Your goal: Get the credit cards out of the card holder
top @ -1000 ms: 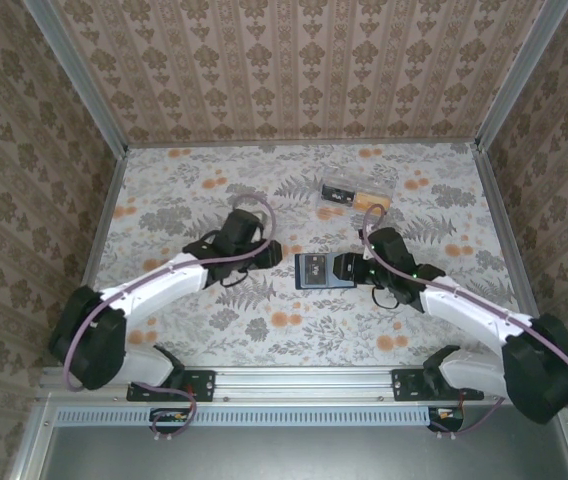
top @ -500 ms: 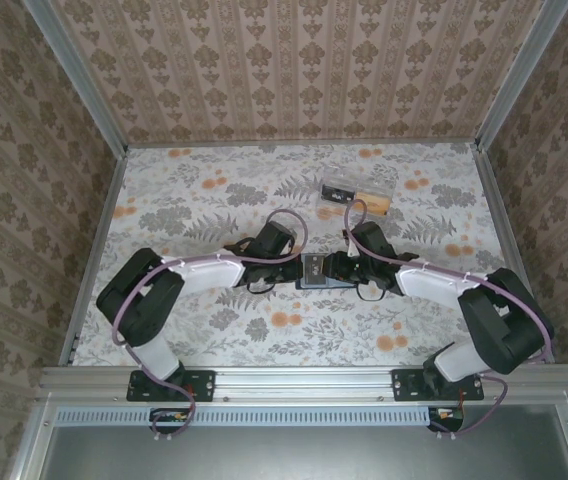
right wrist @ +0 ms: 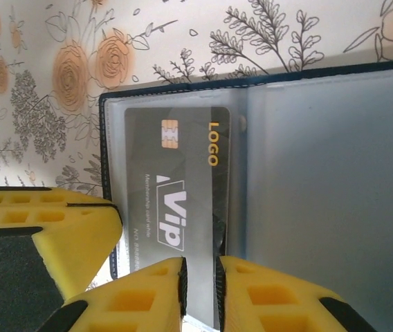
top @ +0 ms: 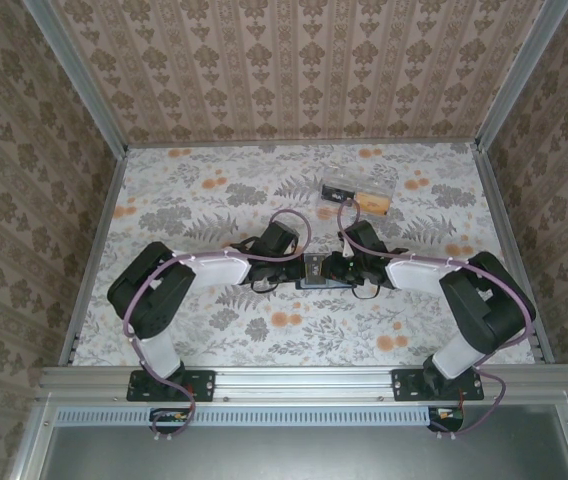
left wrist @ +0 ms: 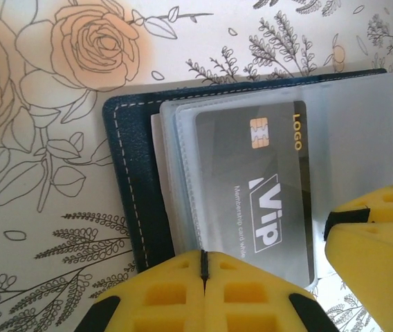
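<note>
Nearest us, the left gripper [left wrist: 203,290] has its fingers pressed together at the card holder [left wrist: 131,173] edge. The right gripper [right wrist: 200,287] is narrowed about the credit card [left wrist: 266,187] end, grip uncertain. The holder lies open on the table [top: 214,190], the card inside its clear sleeve [left wrist: 349,138]. Nothing is out yet, we judge. The card reads "LOGO", "Vip", "Membership card".

You have bright, even light; shadows faint. Top view soft in fine detail. In your wrist views the card [left wrist: 266,187] print reads crisp; yellow fingers [left wrist: 245,277] go slightly soft near the lens.
</note>
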